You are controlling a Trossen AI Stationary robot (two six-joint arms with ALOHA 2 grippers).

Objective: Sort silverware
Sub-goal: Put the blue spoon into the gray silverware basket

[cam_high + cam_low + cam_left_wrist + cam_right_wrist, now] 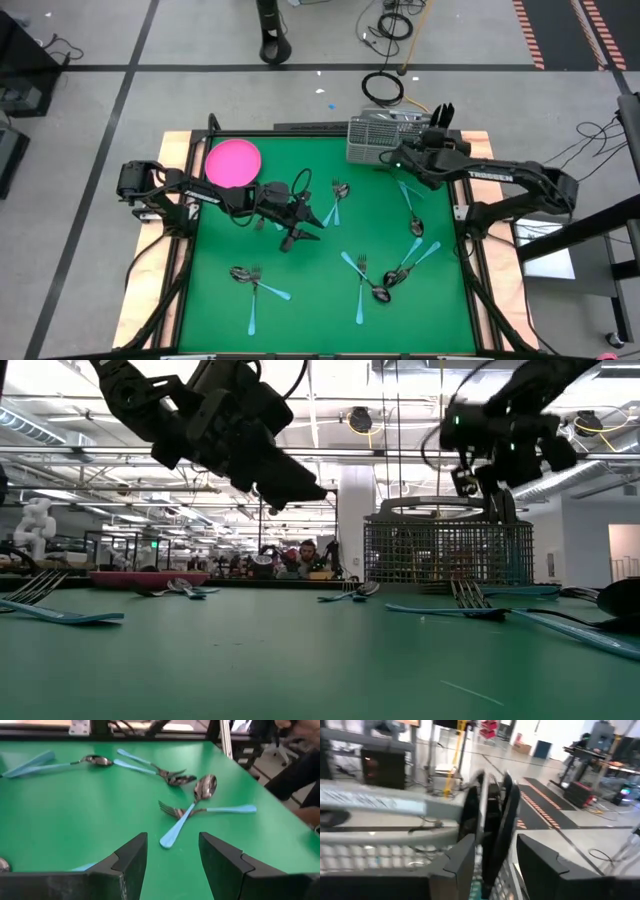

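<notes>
Hovering over the wire caddy (378, 138) at the desk's far edge, our right gripper (436, 118) shows parted fingers with nothing clearly held, placed there, we judge, to drop a piece. Our left gripper (305, 222) hangs mid-desk, fingers partly open and empty, above scattered silverware (395, 272)

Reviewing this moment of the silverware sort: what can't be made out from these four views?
- What already lies inside the caddy: too small in the high view, screened by mesh in the low view, blurred in the right wrist view.
- Whether the right gripper above it holds a piece: motion blur.
- Fork, spoon or knife among the far silverware: low view, too small.
- Piece beside the left gripper: cut off by its finger.
</notes>
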